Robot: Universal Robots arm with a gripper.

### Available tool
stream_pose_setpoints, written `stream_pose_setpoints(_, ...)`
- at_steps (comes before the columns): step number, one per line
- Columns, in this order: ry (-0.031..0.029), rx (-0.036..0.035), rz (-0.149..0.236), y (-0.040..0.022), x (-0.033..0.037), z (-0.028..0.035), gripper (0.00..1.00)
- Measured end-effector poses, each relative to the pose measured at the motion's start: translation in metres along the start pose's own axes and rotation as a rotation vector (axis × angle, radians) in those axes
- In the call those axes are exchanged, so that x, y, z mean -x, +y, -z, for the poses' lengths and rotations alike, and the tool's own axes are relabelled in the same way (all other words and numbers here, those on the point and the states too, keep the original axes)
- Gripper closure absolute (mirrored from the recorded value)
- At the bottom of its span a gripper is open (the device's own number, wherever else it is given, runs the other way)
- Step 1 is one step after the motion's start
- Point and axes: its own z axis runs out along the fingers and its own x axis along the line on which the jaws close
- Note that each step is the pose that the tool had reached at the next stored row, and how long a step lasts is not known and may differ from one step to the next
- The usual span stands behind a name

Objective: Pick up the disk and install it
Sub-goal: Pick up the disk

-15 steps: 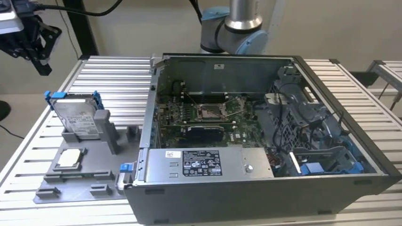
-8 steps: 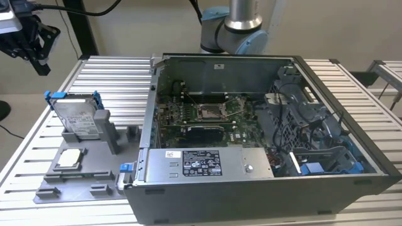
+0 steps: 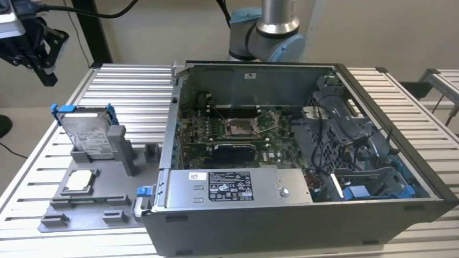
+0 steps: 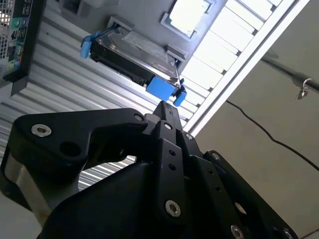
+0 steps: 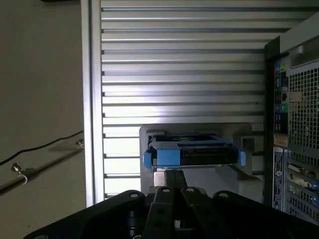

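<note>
The disk point(image 3: 87, 129) stands upright in a holder point(image 3: 123, 148) on the table point(image 3: 129, 80), below the gripper point(image 3: 44, 72) and well apart from it; the computer case point(image 3: 287, 220) sits beside the holder, farther off.

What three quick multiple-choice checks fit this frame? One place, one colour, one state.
1. Where is the disk?
A. In the grey stand, at the exterior view's left of the computer case
B. Inside the case
C. Lying flat on the bare table

2. What colour is the frame around the disk?
A. Red
B. Blue
C. Yellow

3. What state is the computer case in?
A. Closed
B. Open, with the board showing
C. Turned upside down

Answers:
1 A: it stands on edge in the stand, apart from the pincer.
2 B: blue tabs show at both ends of the disk in both wrist views.
3 B: the side is off, so the board is in plain sight.
</note>
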Motion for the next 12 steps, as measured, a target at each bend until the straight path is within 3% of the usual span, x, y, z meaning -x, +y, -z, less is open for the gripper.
stream_pose_setpoints(12, 0.0096, 0.0052, 0.209, 0.0000, 0.0000, 0.0000, 1.00)
